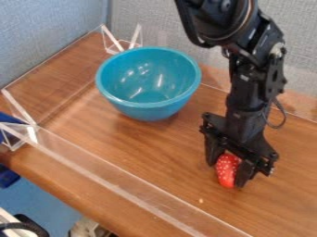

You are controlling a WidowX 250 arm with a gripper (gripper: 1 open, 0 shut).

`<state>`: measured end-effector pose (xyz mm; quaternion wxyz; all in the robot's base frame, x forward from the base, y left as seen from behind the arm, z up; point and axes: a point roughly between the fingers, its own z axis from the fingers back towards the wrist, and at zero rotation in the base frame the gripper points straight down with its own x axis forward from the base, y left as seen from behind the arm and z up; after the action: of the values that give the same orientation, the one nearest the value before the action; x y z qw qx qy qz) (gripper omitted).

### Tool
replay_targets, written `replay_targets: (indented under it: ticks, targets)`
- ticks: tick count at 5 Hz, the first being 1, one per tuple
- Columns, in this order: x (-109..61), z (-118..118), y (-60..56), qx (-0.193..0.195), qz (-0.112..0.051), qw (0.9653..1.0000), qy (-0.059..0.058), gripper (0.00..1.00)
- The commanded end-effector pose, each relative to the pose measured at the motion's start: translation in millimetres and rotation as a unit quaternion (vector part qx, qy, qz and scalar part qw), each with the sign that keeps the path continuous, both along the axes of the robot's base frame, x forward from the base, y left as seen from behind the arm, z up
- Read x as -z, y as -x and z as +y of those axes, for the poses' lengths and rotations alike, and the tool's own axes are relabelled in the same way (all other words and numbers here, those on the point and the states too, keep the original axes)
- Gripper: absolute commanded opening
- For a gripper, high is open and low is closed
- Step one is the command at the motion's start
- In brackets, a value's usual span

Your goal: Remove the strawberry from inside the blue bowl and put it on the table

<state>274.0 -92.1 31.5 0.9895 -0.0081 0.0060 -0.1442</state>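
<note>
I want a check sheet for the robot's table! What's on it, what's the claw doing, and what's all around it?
Surface: brown wood-grain table with low clear acrylic walls.
Job's things: round glossy turquoise-blue bowl, empty; small red toy strawberry outside it, at or just above the tabletop.
Clutter: nothing seen.
Gripper: black gripper, pointing down, shut on the strawberry.
Cables: thin dark cable beside the arm.
Surroundings: grey-blue wall behind; blurry items below the table edge.

Blk robot arm (247, 56), glossy rounded segments, thin cable at side, blk two-finger gripper (231, 172).
</note>
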Motion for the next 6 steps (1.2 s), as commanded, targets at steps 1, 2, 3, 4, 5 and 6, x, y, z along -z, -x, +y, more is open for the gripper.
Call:
replay_targets:
  ticks: [1, 2, 3, 4, 5, 6]
  targets:
    - [-6.7, 0, -5.2, -0.004, -0.014, 0.9999, 0.004, 1.00]
    - [-13.4, 2, -3.7, -0.010, -0.019, 0.9998, 0.003, 1.00]
    - [-24.0, 4, -4.7, -0.017, -0.026, 0.9995, 0.002, 1.00]
    - [-39.5, 7, -7.2, -0.023, -0.038, 0.9990, 0.002, 1.00]
    - [-69.1, 9, -10.0, -0.028, -0.065, 0.9975, 0.004, 1.00]
    - [-104.8, 15, -9.9, -0.039, -0.095, 0.9947, 0.007, 1.00]
